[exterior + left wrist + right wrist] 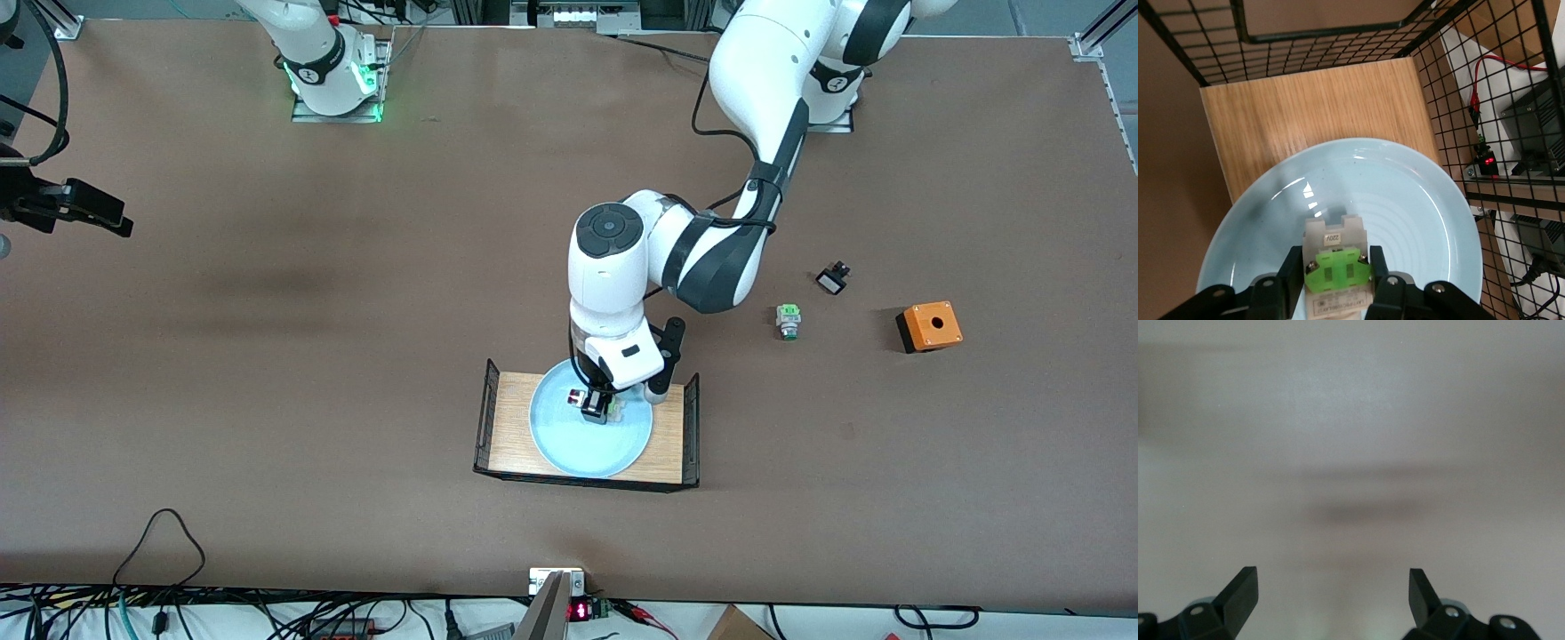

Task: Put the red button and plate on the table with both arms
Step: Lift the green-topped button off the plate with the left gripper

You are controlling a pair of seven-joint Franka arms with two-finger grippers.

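**Left gripper clamps red button on the plate; right arm waits aside**

The left arm reaches from its base down over the light-wood tray [516, 427], where the left gripper [594, 404] has its fingers [1379, 263] closed against the two sides of the red button [1336, 267]. From the left wrist camera the button's bright green block end faces up between the black fingers, with its pale body and a small printed label showing just past it; from the front camera a dark red cap shows at the side of the gripper. The button sits on the plate [569, 444], a round pale blue dish that lies on the tray between the tray's black wire ends [1331, 33]. Whether the button rests on the plate or hangs just above it cannot be told.

The right arm waits at its own end of the table [267, 356]. The right gripper [1333, 587] hangs over bare brown tabletop with its fingers spread wide and nothing between them.

Toward the left arm's end of the table lie a green-capped switch [788, 321], a small black part [833, 279] farther from the front camera, and an orange box [929, 326] with a hole in its top, all well apart from the tray.
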